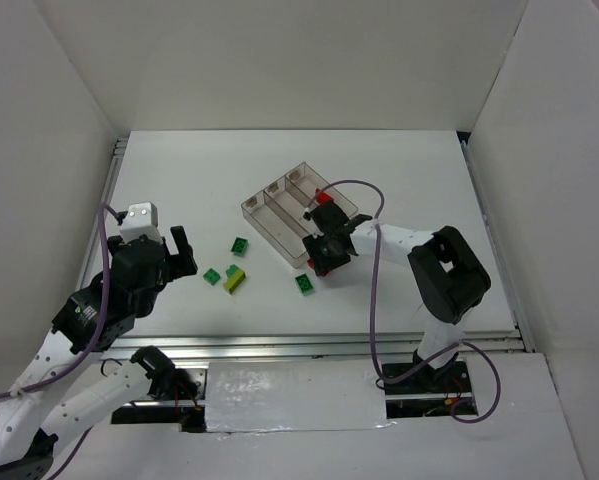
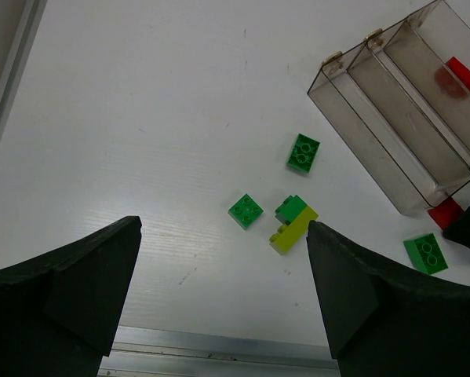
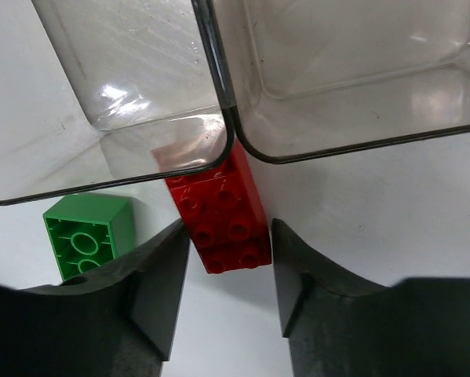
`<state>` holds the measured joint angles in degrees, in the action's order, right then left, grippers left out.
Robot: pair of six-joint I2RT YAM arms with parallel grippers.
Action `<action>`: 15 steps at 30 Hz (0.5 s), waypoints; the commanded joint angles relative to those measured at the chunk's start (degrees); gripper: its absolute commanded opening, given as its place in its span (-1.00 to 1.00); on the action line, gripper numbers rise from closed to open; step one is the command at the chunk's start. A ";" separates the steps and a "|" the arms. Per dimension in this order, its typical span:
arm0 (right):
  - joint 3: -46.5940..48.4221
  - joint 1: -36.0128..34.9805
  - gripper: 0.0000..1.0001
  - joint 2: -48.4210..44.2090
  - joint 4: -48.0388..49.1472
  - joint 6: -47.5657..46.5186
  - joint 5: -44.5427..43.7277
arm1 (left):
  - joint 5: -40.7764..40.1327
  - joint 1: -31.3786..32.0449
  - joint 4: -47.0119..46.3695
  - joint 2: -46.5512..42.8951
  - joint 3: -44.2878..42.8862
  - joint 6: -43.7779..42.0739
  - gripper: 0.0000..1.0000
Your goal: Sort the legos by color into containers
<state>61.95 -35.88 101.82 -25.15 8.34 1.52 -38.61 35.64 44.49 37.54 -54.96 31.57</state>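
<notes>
Right pincer [image 3: 231,236] straddles the red lego [image 3: 219,210] at the tray's [image 3: 209,71] end, grip uncertain; left pincer [image 2: 223,228] gapes wide.

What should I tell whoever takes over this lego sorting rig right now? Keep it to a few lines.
Left gripper: open, empty, above the table, short of the loose bricks.
Right gripper: jaws flank a red brick lying on the table against the tray end; grip not confirmed.
Done: a second red brick seems to sit in the compartment farthest from the left arm. The other two look empty.
Left: the flanked red brick, a green brick near it, two loose green bricks, and a green and yellow-green pair touching each other.
</notes>
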 commanded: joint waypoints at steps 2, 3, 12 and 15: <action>2.21 -0.42 0.01 0.13 -1.48 -0.34 -0.64 | 0.47 -0.31 -3.00 -0.01 0.29 -1.07 0.99; 2.12 -0.42 -0.06 -0.04 -1.48 -0.25 -0.55 | 0.47 -0.39 -2.83 0.08 0.29 -1.07 0.99; -2.54 -0.51 -0.55 -8.29 -0.16 2.56 -0.38 | 0.55 -0.31 -2.92 0.08 0.38 -1.07 0.99; -2.45 -0.59 -0.56 -13.65 -3.23 4.05 -0.73 | 0.47 -0.31 -3.01 0.08 0.29 -1.07 0.99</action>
<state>59.13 -35.88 94.72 -26.79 10.61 1.26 -38.44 35.64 44.47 37.54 -54.94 31.51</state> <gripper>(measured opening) 0.447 0.994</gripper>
